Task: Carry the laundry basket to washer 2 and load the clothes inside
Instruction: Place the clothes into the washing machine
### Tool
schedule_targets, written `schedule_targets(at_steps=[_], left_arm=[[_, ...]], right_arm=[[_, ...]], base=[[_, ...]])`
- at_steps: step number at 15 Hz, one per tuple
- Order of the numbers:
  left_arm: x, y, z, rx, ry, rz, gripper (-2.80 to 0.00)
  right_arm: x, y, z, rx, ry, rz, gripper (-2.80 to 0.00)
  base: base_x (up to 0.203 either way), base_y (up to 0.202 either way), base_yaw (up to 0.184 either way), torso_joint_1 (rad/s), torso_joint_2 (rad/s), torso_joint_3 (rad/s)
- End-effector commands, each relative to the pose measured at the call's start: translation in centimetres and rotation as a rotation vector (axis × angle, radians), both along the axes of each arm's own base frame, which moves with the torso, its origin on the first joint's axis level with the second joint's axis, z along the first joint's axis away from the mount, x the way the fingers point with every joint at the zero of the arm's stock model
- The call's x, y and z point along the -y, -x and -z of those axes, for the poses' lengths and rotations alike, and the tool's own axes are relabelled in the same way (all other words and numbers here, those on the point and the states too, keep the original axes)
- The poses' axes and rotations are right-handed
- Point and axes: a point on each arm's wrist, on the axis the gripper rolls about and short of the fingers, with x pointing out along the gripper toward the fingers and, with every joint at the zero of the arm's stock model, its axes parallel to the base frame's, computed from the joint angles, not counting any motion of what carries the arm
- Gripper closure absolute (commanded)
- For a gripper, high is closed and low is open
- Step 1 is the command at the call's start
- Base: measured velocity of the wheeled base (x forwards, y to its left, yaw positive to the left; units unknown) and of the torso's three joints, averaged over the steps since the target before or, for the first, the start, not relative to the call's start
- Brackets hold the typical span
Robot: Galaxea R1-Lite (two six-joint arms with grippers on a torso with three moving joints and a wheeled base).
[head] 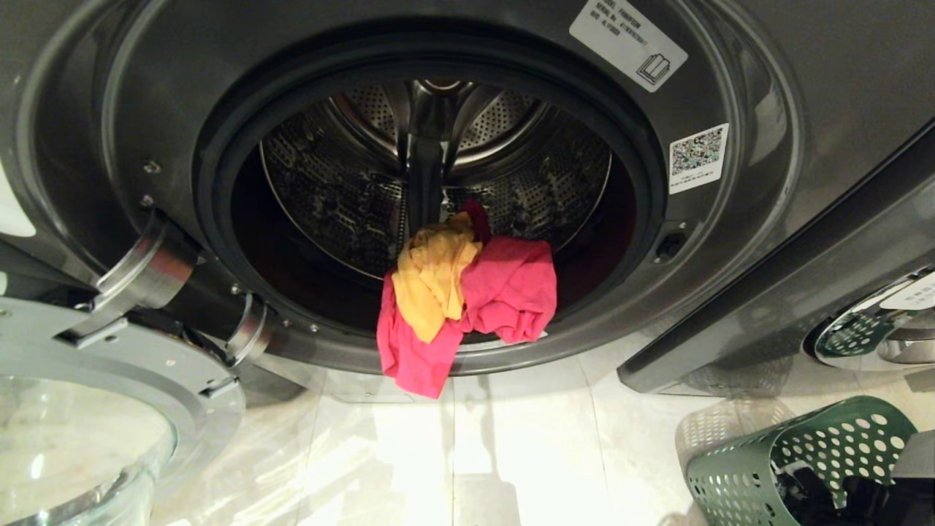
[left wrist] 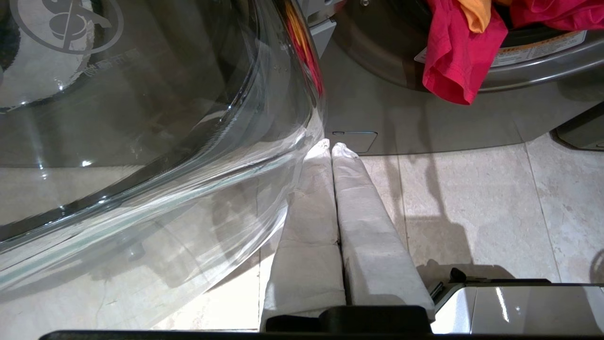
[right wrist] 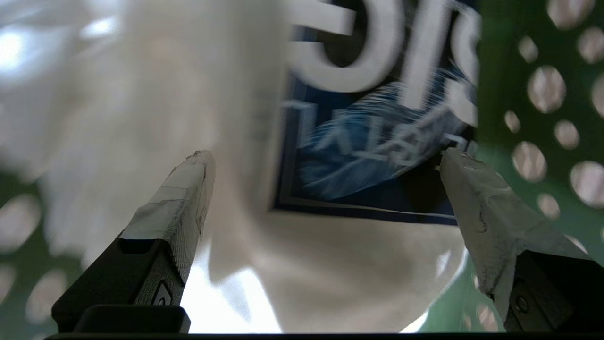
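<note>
The dark grey washer [head: 730,241] in front of me stands open, and its number label is in view. A pink-red garment [head: 511,292] and a yellow-orange one [head: 434,277] hang over the lower lip of the drum opening, partly outside. The dark green laundry basket [head: 738,475] sits on the floor at the lower right. My right gripper [right wrist: 325,153] is open inside it, its fingertips [right wrist: 193,179] spread just above a white garment [right wrist: 330,264] with a blue print. My left gripper [left wrist: 330,144] is shut and empty, low beside the door glass.
The round glass door [head: 80,438] is swung open at the lower left on a chrome hinge [head: 146,270]. A second grey washer [head: 789,292] stands to the right, behind the basket. Pale floor tiles [head: 511,453] lie between door and basket.
</note>
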Motion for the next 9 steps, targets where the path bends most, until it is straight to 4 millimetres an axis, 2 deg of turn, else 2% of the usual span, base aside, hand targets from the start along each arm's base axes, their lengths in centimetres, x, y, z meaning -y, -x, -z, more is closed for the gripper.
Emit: schedule_targets(at_steps=[1, 9], left_arm=[[0.0, -0.01, 0.04, -0.001, 0.0, 0.0, 0.0], [0.0, -0.01, 0.04, -0.001, 0.001, 0.0, 0.0]], right_arm=[[-0.5, -0.99, -0.17, -0.012, -0.009, 0.089, -2.8], [-0.91, -1.12, -0.06, -0.011, -0.046, 0.111, -2.8]], base=[[0.0, 0.0, 0.0, 0.0, 0.0, 0.0], [0.0, 0.0, 0.0, 0.0, 0.0, 0.0]])
